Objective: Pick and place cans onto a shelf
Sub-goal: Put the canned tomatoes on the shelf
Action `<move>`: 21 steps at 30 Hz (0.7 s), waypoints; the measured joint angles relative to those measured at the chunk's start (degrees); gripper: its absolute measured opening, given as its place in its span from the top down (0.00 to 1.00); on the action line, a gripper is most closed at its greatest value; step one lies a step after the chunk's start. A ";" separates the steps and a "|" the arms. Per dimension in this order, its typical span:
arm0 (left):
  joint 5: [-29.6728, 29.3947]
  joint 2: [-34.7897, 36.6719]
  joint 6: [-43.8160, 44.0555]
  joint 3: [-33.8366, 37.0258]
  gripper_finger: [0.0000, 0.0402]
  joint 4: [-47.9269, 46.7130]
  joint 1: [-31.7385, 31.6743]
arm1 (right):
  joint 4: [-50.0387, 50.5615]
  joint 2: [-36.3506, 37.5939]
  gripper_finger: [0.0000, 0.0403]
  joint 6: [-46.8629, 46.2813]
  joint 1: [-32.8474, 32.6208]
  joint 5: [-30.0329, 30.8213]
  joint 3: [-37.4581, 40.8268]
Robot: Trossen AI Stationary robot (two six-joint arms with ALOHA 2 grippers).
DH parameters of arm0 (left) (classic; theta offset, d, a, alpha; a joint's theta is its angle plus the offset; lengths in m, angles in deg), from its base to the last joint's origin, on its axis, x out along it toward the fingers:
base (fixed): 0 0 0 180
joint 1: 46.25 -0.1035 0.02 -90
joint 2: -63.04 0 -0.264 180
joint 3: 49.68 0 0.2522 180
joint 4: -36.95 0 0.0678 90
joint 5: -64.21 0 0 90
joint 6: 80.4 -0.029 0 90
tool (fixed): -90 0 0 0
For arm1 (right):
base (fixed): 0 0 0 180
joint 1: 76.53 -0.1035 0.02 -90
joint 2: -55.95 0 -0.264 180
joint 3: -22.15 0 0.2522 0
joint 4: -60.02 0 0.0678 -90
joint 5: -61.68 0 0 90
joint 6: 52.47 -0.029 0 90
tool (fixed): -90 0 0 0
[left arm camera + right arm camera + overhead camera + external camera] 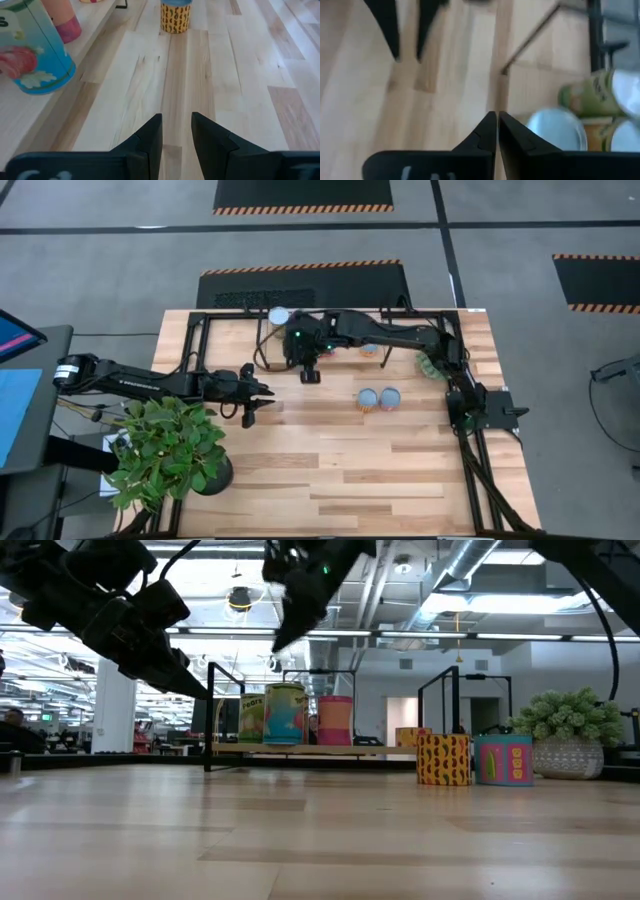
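Right tool empty, fingers nearly together, above shelf | left tool slightly parted, idle | step: between placements | next: reach for table cans

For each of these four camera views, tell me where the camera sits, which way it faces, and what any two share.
High view: overhead, straight down on the table; both arms show.
Low view: tabletop height, level across to the shelf; arms enter from above.
Left wrist view: looks past the left gripper, jaws apart, along the planks.
Right wrist view: looks past the right gripper, jaws nearly together, down at silver-topped cans.
Shared: the yellow patterned can appears in the low and left wrist views.
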 joint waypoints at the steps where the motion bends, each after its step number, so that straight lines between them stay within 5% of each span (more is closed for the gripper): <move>1: -0.07 0.00 0.07 0.00 0.77 -0.01 0.00 | -0.06 0.05 0.91 -0.18 -0.76 -0.05 -0.09; 17: 0.25 0.00 3.06 0.00 0.77 -1.04 0.00 | 4.67 -2.99 0.94 -2.16 -0.69 2.59 0.07; 21: 0.25 0.00 3.63 0.00 0.77 -1.77 0.00 | 5.07 -3.27 0.93 -3.02 1.18 -1.69 0.09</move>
